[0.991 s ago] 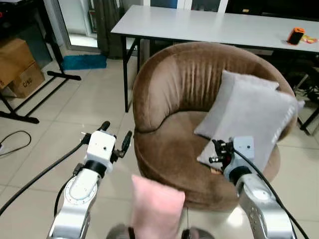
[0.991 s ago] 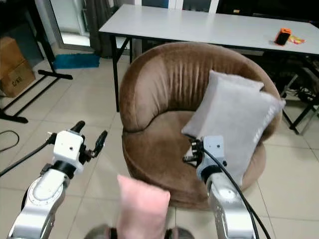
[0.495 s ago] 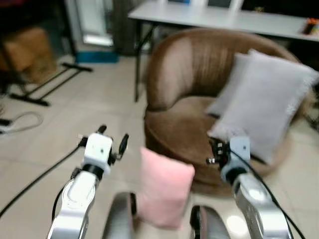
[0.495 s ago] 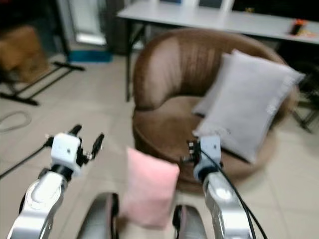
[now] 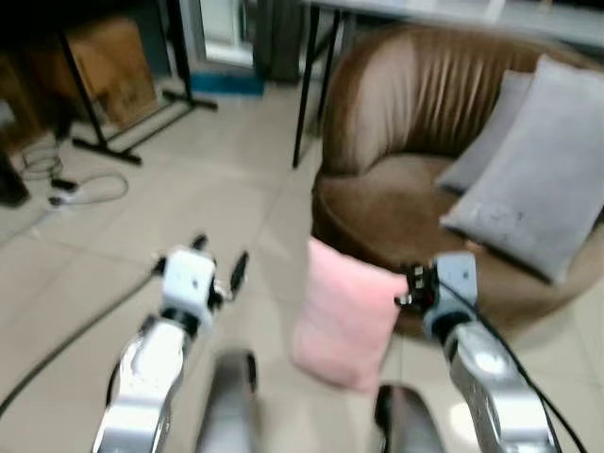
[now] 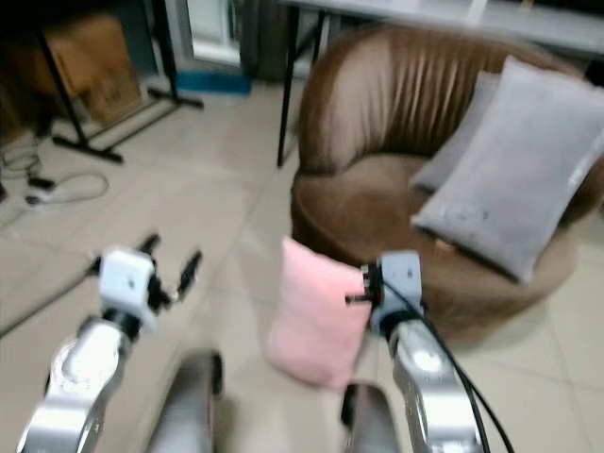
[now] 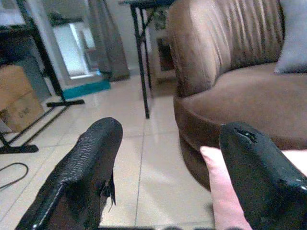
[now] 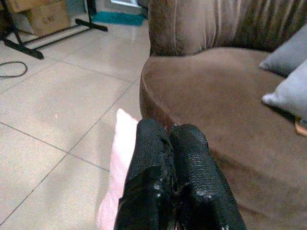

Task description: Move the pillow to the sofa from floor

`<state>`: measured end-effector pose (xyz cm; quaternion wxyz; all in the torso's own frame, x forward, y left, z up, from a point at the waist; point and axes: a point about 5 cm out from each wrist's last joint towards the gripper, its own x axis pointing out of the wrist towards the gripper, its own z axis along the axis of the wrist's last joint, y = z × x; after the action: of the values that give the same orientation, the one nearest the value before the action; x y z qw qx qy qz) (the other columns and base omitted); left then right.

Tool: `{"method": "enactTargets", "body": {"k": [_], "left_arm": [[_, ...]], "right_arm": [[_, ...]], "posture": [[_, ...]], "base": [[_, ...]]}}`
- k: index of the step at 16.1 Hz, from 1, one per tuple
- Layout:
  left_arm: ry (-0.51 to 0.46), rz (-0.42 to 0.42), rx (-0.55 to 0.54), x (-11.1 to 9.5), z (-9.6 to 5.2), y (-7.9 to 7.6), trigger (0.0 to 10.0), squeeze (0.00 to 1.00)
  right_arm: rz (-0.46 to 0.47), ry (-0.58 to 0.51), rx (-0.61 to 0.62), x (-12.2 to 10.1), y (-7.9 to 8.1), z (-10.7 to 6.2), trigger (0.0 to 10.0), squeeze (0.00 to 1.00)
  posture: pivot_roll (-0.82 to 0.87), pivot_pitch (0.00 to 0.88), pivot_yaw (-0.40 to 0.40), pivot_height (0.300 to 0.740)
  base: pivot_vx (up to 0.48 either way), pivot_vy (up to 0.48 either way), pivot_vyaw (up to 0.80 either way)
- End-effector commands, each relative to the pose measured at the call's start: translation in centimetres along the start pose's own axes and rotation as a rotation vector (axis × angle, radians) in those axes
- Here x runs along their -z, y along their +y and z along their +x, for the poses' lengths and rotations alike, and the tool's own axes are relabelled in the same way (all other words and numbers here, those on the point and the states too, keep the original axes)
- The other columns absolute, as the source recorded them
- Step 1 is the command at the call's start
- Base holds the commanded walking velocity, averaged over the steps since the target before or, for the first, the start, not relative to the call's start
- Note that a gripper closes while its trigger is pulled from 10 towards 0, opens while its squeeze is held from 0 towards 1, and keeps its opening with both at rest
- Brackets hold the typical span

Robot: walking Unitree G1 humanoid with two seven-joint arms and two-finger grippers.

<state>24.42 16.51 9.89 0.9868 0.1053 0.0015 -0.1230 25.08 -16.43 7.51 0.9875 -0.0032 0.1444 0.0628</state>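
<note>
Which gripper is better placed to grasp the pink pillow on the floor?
Left. The left gripper is open, beside the pink pillow; the right gripper is shut, near its top edge.

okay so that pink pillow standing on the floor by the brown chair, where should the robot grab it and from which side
Probably by its top edge, from above. The pink pillow stands upright on the tiled floor, leaning at the brown sofa, so the upper corners are free. The left gripper is open beside it and could pinch the near upper corner; the right gripper, shut, sits at the other corner.
</note>
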Motion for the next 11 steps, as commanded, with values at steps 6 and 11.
{"method": "enactTargets", "body": {"k": [6,11], "left_arm": [[-0.019,0.016,0.015,-0.66,0.66,0.32,10.0,0.00],[-0.023,0.017,0.025,-0.73,0.86,0.28,10.0,0.00]], "right_arm": [[-0.001,-0.016,0.032,-0.36,-0.21,0.25,10.0,0.00],[-0.010,-0.020,0.040,-0.42,-0.31,0.33,10.0,0.00]], "posture": [[0.01,0.000,-0.028,0.580],[0.01,0.000,-0.024,0.580]], "base": [[0.284,0.000,0.00],[0.284,0.000,0.00]]}}
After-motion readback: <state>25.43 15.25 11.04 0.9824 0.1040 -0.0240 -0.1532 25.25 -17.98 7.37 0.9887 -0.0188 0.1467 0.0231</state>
